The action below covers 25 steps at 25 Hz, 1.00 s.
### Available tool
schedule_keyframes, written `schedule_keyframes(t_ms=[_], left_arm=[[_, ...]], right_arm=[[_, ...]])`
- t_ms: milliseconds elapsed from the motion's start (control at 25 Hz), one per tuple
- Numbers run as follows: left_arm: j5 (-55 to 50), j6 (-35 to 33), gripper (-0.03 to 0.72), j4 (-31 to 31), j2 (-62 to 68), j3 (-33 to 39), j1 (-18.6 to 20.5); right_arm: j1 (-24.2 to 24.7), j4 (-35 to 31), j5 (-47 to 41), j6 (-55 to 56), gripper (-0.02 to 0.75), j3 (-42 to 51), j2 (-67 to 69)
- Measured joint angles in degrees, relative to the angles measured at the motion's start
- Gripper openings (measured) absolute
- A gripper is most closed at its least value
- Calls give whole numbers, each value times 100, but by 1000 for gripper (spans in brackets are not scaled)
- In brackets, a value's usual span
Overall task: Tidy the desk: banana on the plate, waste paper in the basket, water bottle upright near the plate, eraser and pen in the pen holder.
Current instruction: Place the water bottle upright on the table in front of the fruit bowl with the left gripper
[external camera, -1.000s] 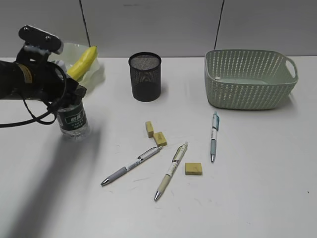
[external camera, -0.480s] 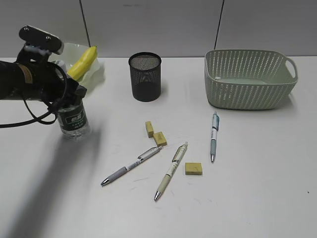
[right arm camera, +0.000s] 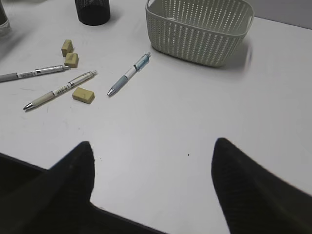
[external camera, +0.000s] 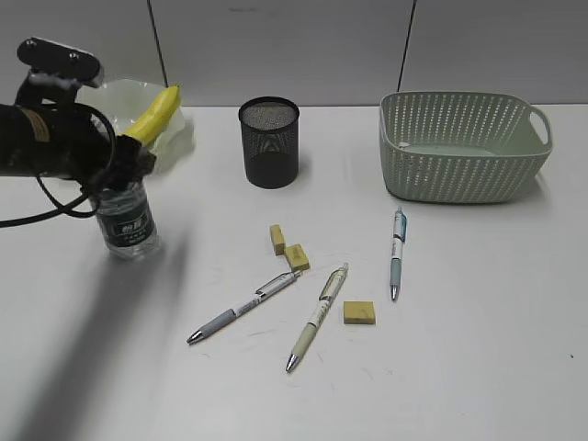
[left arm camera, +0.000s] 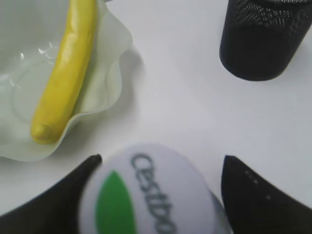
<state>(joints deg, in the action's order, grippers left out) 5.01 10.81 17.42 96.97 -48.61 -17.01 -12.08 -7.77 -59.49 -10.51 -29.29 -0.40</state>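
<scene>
The water bottle (external camera: 126,223) stands upright on the desk (external camera: 459,349), just in front of the plate (external camera: 179,138). The banana (external camera: 154,114) lies in the plate and shows in the left wrist view too (left arm camera: 63,73). My left gripper (external camera: 119,176) hovers over the bottle's cap (left arm camera: 146,195) with its jaws open either side of it; the right jaw stands clear. Three pens (external camera: 243,306) (external camera: 317,315) (external camera: 397,250) and three erasers (external camera: 277,239) (external camera: 296,256) (external camera: 359,312) lie mid-desk. The pen holder (external camera: 269,142) looks empty. My right gripper (right arm camera: 151,144) is open and empty. No waste paper is in view.
The basket (external camera: 459,152) stands at the back right, also seen in the right wrist view (right arm camera: 200,29). The left arm and its cable hang over the desk's left edge. A grey wall runs behind the desk.
My left gripper has barely moved, but its jaws have opened wider. The bottle now stands a little further left, its label fully showing.
</scene>
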Motion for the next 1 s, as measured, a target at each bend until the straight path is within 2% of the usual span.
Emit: schedule_keyframes(t_ms=[200, 440, 680, 800, 1000], left_arm=[[-42, 0, 630, -19, -337, -27, 5], [-567, 0, 635, -227, -656, -44, 5], [-810, 0, 633, -356, -1543, -44, 5], [-1449, 0, 613, -376, -2128, -44, 5], [-3115, 0, 589, -406, -3286, -44, 5]], right_arm=[[0, 0, 0, 0, 588, 0, 0], [0, 0, 0, 0, 588, 0, 0], [0, 0, 0, 0, 588, 0, 0], [0, 0, 0, 0, 588, 0, 0], [0, 0, 0, 0, 588, 0, 0]])
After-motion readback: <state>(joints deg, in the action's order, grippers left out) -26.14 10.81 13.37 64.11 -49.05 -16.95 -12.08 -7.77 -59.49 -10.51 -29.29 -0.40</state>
